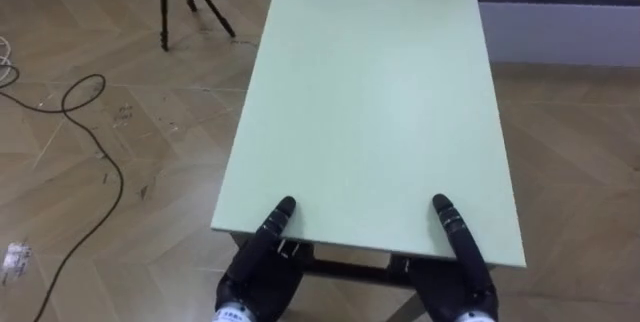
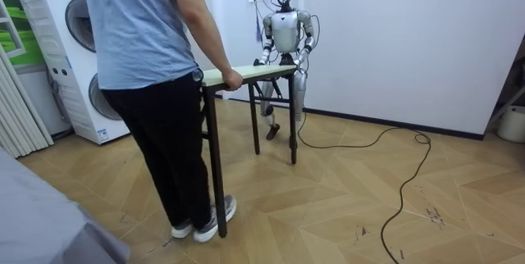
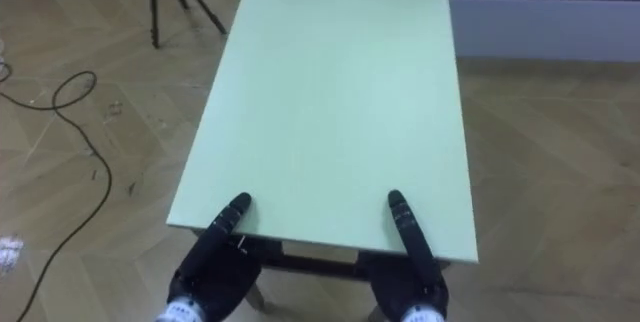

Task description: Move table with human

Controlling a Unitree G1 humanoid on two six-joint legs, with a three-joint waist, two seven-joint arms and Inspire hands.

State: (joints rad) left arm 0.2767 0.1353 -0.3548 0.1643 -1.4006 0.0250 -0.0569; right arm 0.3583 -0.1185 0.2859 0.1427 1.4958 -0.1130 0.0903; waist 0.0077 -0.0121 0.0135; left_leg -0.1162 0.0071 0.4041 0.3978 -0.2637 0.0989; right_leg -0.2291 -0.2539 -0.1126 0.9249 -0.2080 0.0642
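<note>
Table (image 1: 370, 102) gripped: left robot hand (image 1: 272, 227), right robot hand (image 1: 456, 234); person (image 2: 156, 92) opposite.

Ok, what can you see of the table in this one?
The table has a long rectangular pale green top, bare, on thin dark legs with a dark frame beneath. It is level above the wood floor, between the robot and a person. The robot's left hand and right hand lie on its near short edge; the person's hand grips the far end. Whether its legs clear the floor cannot be told.
</note>
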